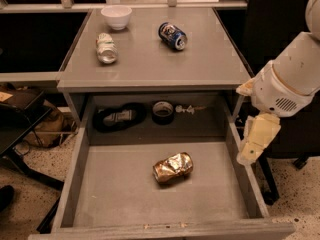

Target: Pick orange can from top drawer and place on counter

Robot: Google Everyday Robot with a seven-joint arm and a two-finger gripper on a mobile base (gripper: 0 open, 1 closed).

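In the camera view, a white bowl (116, 16), a silver-white can (106, 47) and a blue can (173, 36) are sitting on the counter (150, 66), both cans lying on their sides. The near edge of the counter is lying bare.

Below it, the top drawer (75, 176) is standing pulled out. The orange can (173, 167) is lying on its side near the middle of the drawer's floor, touching no wall, with nothing over it. In the back part of the drawer, a black bundle (119, 117) and a roll of tape (162, 112) are resting.

The gripper (248, 156) is hanging over the drawer's right wall, well apart from the orange can and pointing down. It is open.
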